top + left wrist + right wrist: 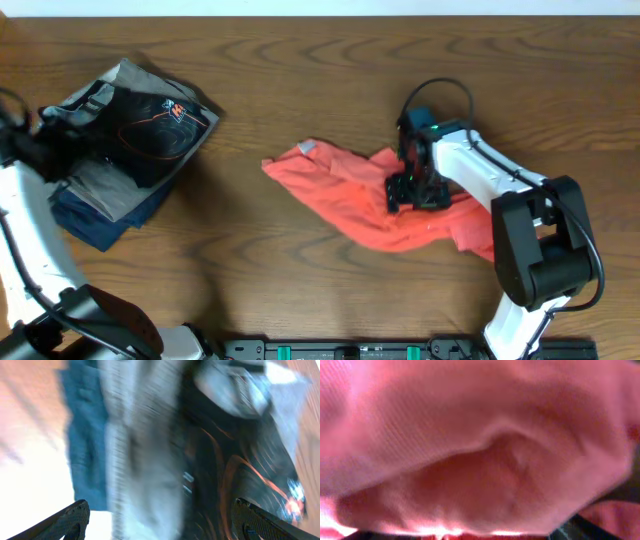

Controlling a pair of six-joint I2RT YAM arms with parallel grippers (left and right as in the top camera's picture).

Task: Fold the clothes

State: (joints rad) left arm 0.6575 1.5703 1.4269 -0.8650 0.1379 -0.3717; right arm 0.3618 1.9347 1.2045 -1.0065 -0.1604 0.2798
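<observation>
Right arm [500, 182]: white shells are covering the long links, and bulky black housings [540, 250] are capping the joints. A thin black cable [440, 88] is looping out by the wrist, where a small teal-green light [428, 127] is glowing.
Right end effector [412, 195]: is showing black throughout.
Left arm [35, 245]: is showing the same white links, with a black base joint [110, 325].
Left end effector [162, 522]: its two fingers [67, 520] are showing black, finely dotted surfaces.

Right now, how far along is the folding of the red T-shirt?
Barely started. Done: nothing; the T-shirt lies crumpled, no neat fold showing. In hand: the right jaws are down in its fabric, grip unclear. To do: spreading it flat and every fold. The left jaws hang open over the garment pile.
</observation>
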